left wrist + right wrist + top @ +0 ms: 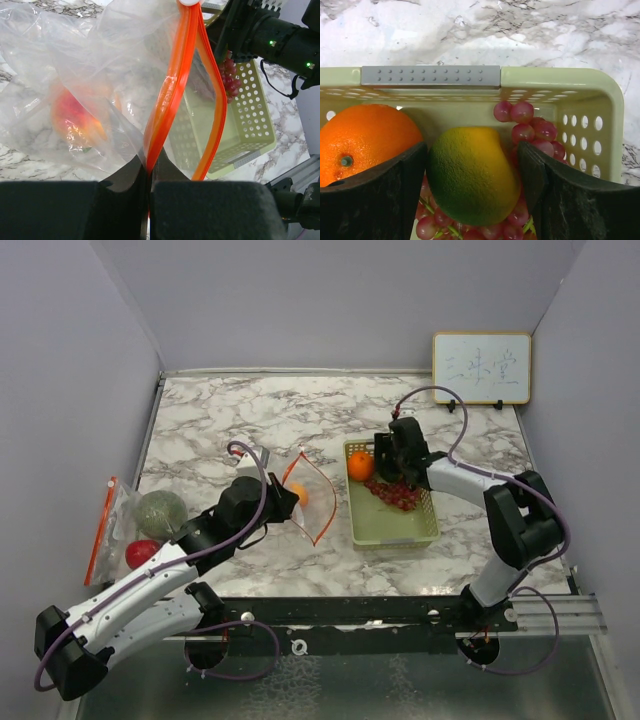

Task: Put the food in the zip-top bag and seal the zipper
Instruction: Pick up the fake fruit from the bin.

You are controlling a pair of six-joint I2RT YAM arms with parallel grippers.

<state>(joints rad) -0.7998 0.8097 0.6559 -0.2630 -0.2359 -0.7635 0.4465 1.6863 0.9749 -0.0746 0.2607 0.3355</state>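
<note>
My left gripper (288, 502) is shut on the orange zipper edge of a clear zip-top bag (312, 502) and holds its mouth open; in the left wrist view the jaws (149, 170) pinch the zipper strip (172, 85). An orange-peach fruit (75, 120) lies inside the bag. My right gripper (388, 472) is down in the pale green tray (400, 530). Its fingers (400, 190) close round a green-yellow mango (470, 175), which rests on red grapes (535, 132). An orange (362, 137) sits just left of the mango.
A second bag with an orange zipper (100, 530) lies at the far left, holding the netted melon (160, 512) and a red fruit (141, 553). A small whiteboard (481, 367) leans on the back wall. Side walls close in on both sides.
</note>
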